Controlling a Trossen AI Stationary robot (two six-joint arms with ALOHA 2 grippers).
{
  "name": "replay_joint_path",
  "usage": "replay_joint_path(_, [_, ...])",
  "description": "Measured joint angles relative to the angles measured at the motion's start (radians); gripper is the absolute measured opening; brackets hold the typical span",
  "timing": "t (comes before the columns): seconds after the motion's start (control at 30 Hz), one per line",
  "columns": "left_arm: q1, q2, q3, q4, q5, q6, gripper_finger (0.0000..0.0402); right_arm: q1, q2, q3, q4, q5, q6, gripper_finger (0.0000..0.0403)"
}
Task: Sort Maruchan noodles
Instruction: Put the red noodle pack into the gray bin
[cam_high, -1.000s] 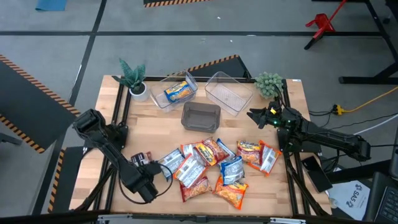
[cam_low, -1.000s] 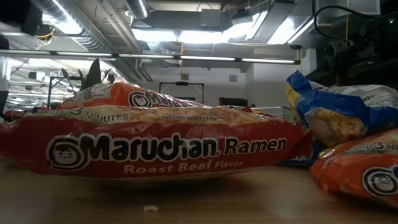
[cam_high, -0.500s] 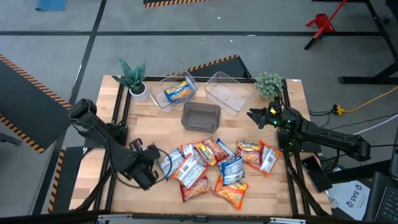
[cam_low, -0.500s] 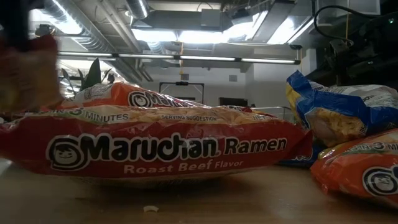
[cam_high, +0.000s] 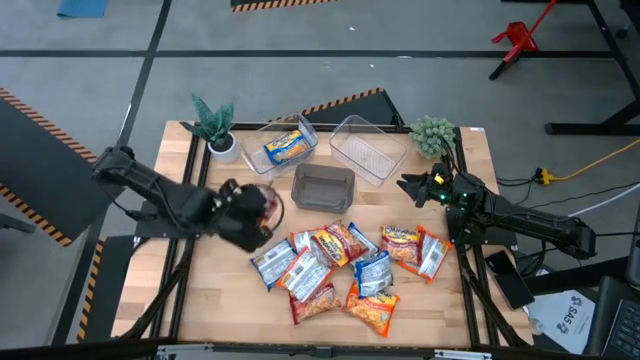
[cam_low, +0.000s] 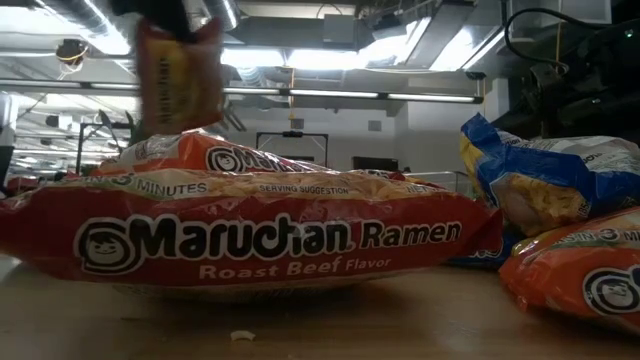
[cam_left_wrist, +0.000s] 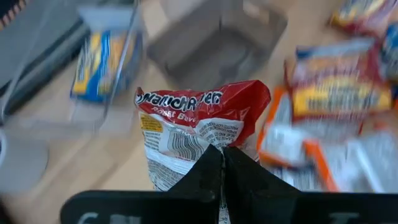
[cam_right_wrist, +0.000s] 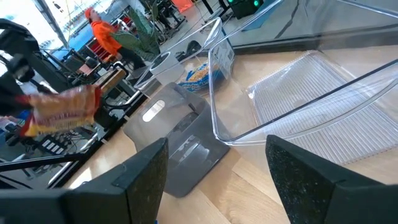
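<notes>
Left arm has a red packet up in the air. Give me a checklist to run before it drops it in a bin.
1. Left gripper shut on the red packet: ok.
2. Packet lifted off the table: ok.
3. Packet over the grey bin: not ok, beside it.
4. Grey bin empty: ok.
5. Right gripper open, waiting by the empty clear bin, out of the way: ok.
6. Blue packet alone in the other clear bin: ok.

This is a robotics lab or workshop hall: a wooden counter (cam_high: 240, 300) stands on a grey concrete floor (cam_high: 90, 70) marked with orange-black hazard tape (cam_high: 30, 105), under exposed ceiling ducts (cam_low: 130, 50) and strip lights (cam_low: 300, 95), with cables (cam_high: 590, 160) trailing nearby.
</notes>
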Motion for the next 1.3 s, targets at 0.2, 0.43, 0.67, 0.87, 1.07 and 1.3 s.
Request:
replay_joint_path(0.2, [0.158,-0.006,0.000,0.237,0.047,0.253,0.0000,0.000,0.000,0.000,0.000,0.001,-0.009,0.0257])
replay_joint_path(0.43, [0.352,0.013,0.000,0.529,0.219,0.439,0.0000,0.000,0.000,0.000,0.000,0.001,-0.025,0.0257])
replay_joint_path(0.67, [0.535,0.013,-0.064,0.805,0.508,0.488,0.0000,0.000,0.000,0.000,0.000,0.001,-0.025,0.0257])
replay_joint_path(0.87, [0.632,0.013,-0.189,1.016,0.708,0.407,0.0000,0.000,0.000,0.000,0.000,0.001,-0.024,0.0257])
replay_joint_path(1.07, [0.688,0.013,-0.339,1.250,0.820,0.285,0.0000,0.000,0.000,0.000,0.000,0.001,-0.024,0.0257])
replay_joint_path(1.3, [0.696,0.013,-0.479,1.438,0.815,0.174,0.0000,0.000,0.000,0.000,0.000,0.001,-0.024,0.0257])
